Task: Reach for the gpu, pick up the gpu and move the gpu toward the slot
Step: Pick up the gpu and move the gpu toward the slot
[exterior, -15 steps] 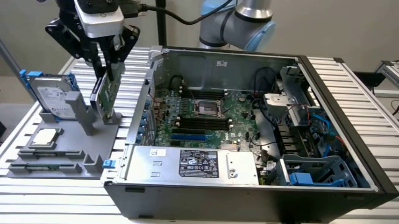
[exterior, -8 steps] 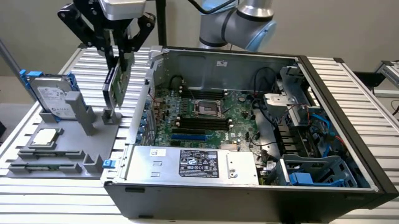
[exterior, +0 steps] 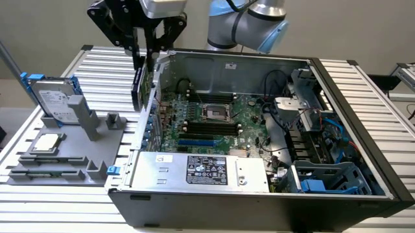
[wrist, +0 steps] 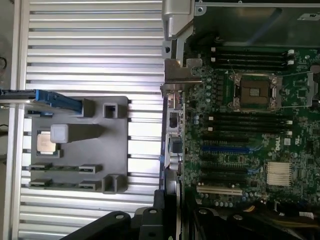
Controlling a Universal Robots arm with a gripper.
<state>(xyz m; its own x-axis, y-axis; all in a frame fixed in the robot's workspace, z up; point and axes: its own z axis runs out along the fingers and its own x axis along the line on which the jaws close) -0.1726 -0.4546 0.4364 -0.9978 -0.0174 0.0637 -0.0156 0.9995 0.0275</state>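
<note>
Dark gpu [exterior: 138,87] (silver bracket [wrist: 181,75]) — black tool [exterior: 145,46], grey fixture [exterior: 65,162].

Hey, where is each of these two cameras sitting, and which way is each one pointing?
Exterior view: off the arm, raised, looking down into the open PC case; arm and pincer holding the gpu show.
Wrist view: on the wrist, looking straight down along the gpu; pincer at one edge.
Shared: gpu, motherboard, grey fixture with hard drive and CPU.

Plain beige wall [exterior: 52,24] behind a ribbed aluminium table [exterior: 363,87].
</note>
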